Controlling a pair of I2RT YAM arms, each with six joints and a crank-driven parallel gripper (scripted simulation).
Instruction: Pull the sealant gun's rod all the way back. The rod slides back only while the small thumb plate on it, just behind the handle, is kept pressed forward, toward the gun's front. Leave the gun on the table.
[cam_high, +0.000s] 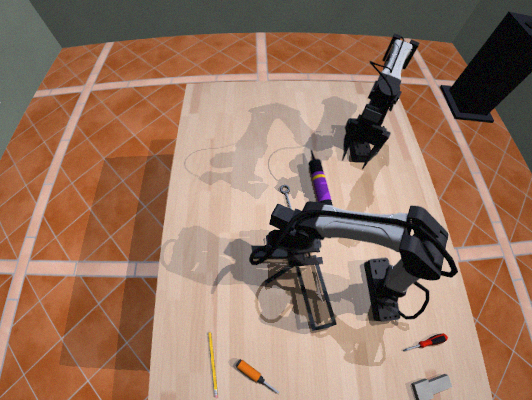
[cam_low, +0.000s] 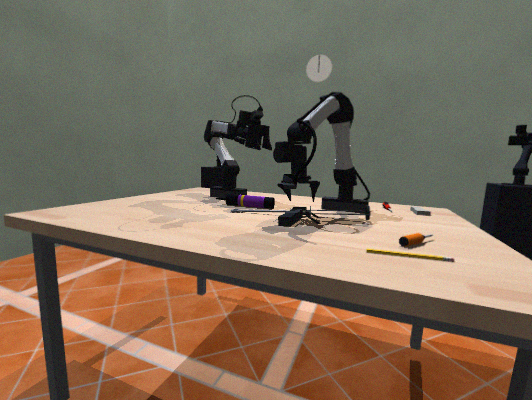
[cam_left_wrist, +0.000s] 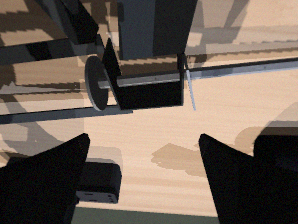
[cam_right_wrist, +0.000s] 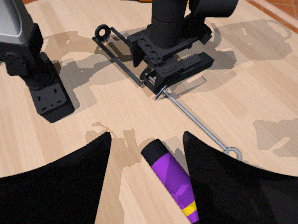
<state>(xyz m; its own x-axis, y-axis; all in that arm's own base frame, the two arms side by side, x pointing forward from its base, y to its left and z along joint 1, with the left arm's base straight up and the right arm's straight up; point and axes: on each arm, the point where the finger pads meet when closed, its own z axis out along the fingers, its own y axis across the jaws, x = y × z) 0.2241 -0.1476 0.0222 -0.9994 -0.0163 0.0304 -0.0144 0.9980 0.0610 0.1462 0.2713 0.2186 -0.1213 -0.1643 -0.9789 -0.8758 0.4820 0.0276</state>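
Black open-frame sealant gun (cam_high: 324, 326) (cam_low: 292, 216) (cam_left_wrist: 150, 96) (cam_right_wrist: 117, 61) on table, lower centre of top view. Grey disc (cam_left_wrist: 91, 82) close to handle; steel rod (cam_high: 288, 201) (cam_low: 245, 211) (cam_left_wrist: 240, 68) (cam_right_wrist: 197, 121) extends well behind. Pull judged complete or nearly. Left gripper (cam_high: 305, 259) (cam_low: 301, 200) (cam_left_wrist: 145, 136) (cam_right_wrist: 157, 75) wide open, empty; right gripper (cam_high: 354, 162) (cam_low: 265, 148) (cam_right_wrist: 147, 133) partly open, empty. Next: confirm travel, leave gun.
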